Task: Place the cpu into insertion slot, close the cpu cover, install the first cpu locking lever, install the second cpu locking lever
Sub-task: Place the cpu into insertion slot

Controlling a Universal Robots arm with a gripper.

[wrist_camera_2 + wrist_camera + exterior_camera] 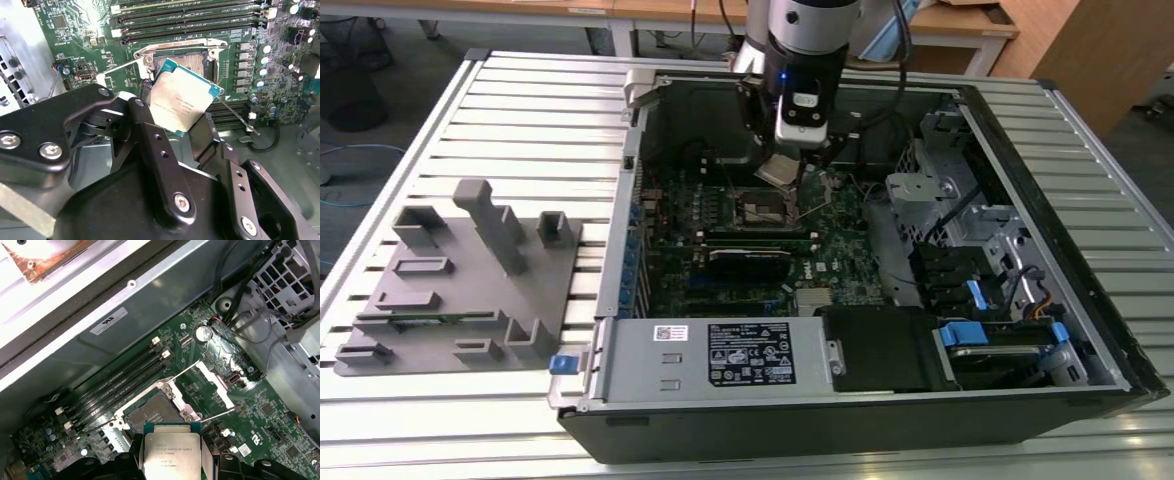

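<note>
Slatted metal table (507, 110), open PC case (854, 440) lying on it. Power supply (720, 355) at lower centre of the exterior view. Past it, mid-frame, the socket (767, 210) on the green board (841, 270); the first wrist view shows its cover (216, 386) swung open. Gripper (781, 172) just above, upper centre, pinching the tilted chip (777, 168) by its edges, clear of the socket.

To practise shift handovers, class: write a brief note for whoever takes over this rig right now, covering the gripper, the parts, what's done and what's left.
The gripper is shut on the cpu, holding it over the slot, which is empty.
The cover is swung open, and both levers are unlatched.
Done: the cpu is in hand at the slot.
Left: the cpu is not seated, the cover is not closed, and neither lever is locked.
</note>
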